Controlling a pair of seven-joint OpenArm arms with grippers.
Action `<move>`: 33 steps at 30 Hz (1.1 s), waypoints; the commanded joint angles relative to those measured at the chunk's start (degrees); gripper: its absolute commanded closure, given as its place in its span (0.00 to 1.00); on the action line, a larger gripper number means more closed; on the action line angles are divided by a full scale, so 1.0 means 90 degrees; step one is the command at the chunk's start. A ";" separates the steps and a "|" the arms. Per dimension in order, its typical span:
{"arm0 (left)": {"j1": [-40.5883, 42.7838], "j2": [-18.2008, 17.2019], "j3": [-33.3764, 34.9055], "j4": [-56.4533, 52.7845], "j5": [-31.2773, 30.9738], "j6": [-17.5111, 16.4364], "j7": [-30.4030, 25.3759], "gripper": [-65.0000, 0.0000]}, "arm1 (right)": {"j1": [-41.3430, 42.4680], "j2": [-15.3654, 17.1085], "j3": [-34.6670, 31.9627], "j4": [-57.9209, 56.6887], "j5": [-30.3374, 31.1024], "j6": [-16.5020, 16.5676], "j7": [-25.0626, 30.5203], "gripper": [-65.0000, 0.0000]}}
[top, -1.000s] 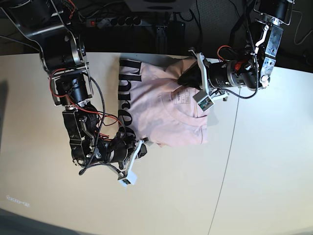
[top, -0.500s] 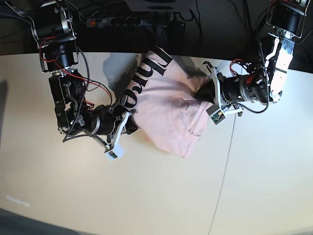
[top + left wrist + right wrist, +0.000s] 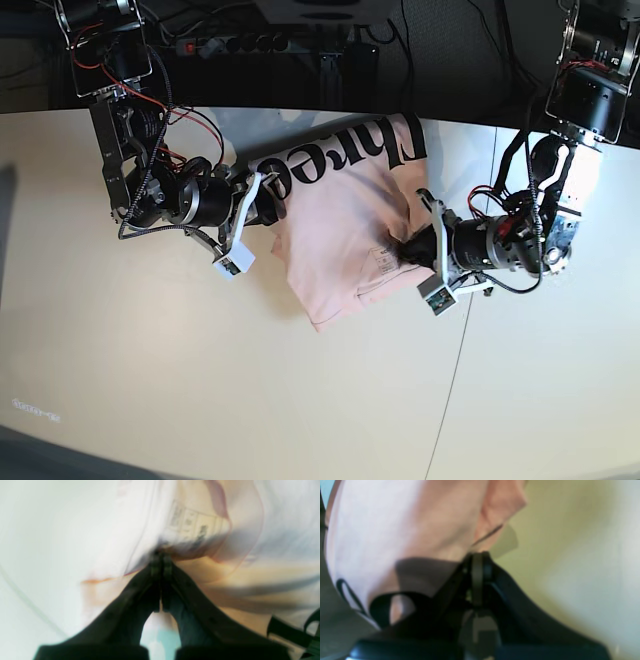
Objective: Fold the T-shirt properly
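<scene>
**Shirt held between both arms over table**

The T-shirt point(image 3: 345, 215), pale pink with black lettering along its far edge, hangs bunched above the pale table point(image 3: 150, 380), stretched between the arms. Left gripper point(image 3: 405, 250): fingers pressed together, pinching fabric beside the printed neck label point(image 3: 192, 525). Right gripper point(image 3: 268, 203): fingers likewise clamped on the shirt's opposite edge. Wrist views blurred.

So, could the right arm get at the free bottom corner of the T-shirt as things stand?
Probably not right away: the right gripper is shut on the T-shirt by the lettering, so it must release first. The corner lies uncovered on the table.
</scene>
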 commanded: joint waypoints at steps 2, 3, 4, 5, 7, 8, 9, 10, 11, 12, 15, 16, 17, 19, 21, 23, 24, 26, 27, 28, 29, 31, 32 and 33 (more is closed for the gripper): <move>-0.0291 -0.0046 0.0304 -0.0039 0.0182 -0.0123 -0.0355 1.00 | 0.0044 -0.0024 0.0032 0.0121 0.0104 0.0340 0.0068 1.00; -0.0374 -0.0046 0.0466 -0.0102 0.0333 -0.0123 -0.0461 1.00 | 0.0012 -0.0056 0.0032 0.0124 0.0107 0.0340 0.0058 1.00; -0.0447 -0.0049 0.0612 -0.0170 0.0474 -0.0123 -0.0551 1.00 | -0.0012 -0.0090 0.0032 0.0124 0.0136 0.0340 0.0046 1.00; -0.0517 -0.0046 0.0733 -0.0233 0.0571 -0.0123 -0.0634 1.00 | -0.0032 -0.0117 0.0032 0.0124 0.0185 0.0342 0.0046 1.00; -0.0680 -0.0012 0.0918 -0.0386 0.0661 -0.0123 -0.0724 1.00 | -0.0066 -0.0204 0.0032 0.0124 0.0199 0.0342 0.0019 1.00; -0.0758 0.0022 0.0981 -0.0474 0.0685 -0.0123 -0.0721 1.00 | -0.0083 -0.0250 0.0032 0.0124 0.0204 0.0342 0.0022 1.00; -0.0833 0.0068 0.1015 -0.0566 0.0714 -0.0123 -0.0721 1.00 | -0.0100 -0.0306 0.0034 0.0124 0.0204 0.0340 0.0024 1.00; -0.0901 0.0124 0.1015 -0.0646 0.0741 -0.0123 -0.0724 1.00 | -0.0121 -0.0355 0.0032 0.0124 0.0226 0.0340 0.0024 1.00; -0.0957 0.0185 0.1015 -0.0726 0.0755 -0.0123 -0.0721 1.00 | -0.0146 -0.0415 0.0032 0.0124 0.0219 0.0342 0.0022 1.00; -0.1018 0.0236 0.1015 -0.0784 0.0758 -0.0123 -0.0721 1.00 | -0.0168 -0.0464 0.0032 0.0124 0.0214 0.0342 0.0022 1.00; -0.1175 0.0323 0.1015 -0.0874 0.0780 -0.0123 -0.0716 1.00 | -0.0185 -0.0583 0.0032 0.0124 0.0199 0.0340 0.0024 1.00; -0.1226 0.0328 0.1015 -0.0874 0.0777 -0.0123 -0.0716 1.00 | -0.0182 -0.0600 0.0032 0.0124 0.0197 0.0340 0.0024 1.00; -0.1270 0.0321 0.1015 -0.0874 0.0780 -0.0123 -0.0714 1.00 | -0.0180 -0.0600 0.0032 0.0124 0.0197 0.0340 0.0027 1.00; -0.1355 0.0296 0.1013 -0.0872 0.0775 -0.0123 -0.0634 1.00 | -0.0177 -0.0597 0.0034 0.0124 0.0175 0.0340 0.0027 1.00; -0.1467 0.0255 0.1013 -0.0872 0.0653 -0.0123 -0.0347 1.00 | -0.0175 -0.0585 0.0058 0.0124 0.0061 0.0340 0.0029 1.00; -0.1627 0.0240 0.1001 -0.0867 0.0296 -0.0070 0.0172 1.00 | -0.0180 -0.0571 0.0141 0.0124 0.0029 0.0340 0.0036 1.00; -0.1710 0.0199 0.0971 -0.0857 0.0051 -0.0022 0.0393 1.00 | -0.0180 -0.0561 0.0202 0.0124 0.0029 0.0340 0.0046 1.00; -0.1853 0.0061 0.0872 -0.0770 -0.0539 -0.0015 0.0578 1.00 | -0.0163 -0.0561 0.0364 0.0126 0.0029 0.0342 0.0049 1.00; -0.1894 -0.0029 0.0777 -0.0697 -0.0801 -0.0015 0.0600 1.00 | -0.0151 -0.0559 0.0461 0.0129 0.0029 0.0340 0.0049 1.00; -0.1902 -0.0129 0.0627 -0.0600 -0.1008 -0.0015 0.0627 1.00 | -0.0146 -0.0559 0.0573 0.0138 0.0029 0.0340 0.0049 1.00; -0.1885 -0.0223 0.0432 -0.0476 -0.1200 -0.0019 0.0685 1.00 | -0.0148 -0.0559 0.0702 0.0165 0.0029 0.0340 0.0046 1.00; -0.1814 -0.0406 0.0032 -0.0245 -0.1489 -0.0041 0.0916 1.00 | -0.0148 -0.0525 0.0976 0.0211 0.0032 0.0340 -0.0032 1.00; -0.1756 -0.0498 -0.0168 -0.0138 -0.1615 -0.0041 0.1032 1.00 | -0.0151 -0.0486 0.1088 0.0236 0.0032 0.0342 -0.0087 1.00; -0.1681 -0.0590 -0.0362 -0.0041 -0.1766 -0.0056 0.1166 1.00 | -0.0168 -0.0425 0.1192 0.0274 0.0036 0.0342 -0.0148 1.00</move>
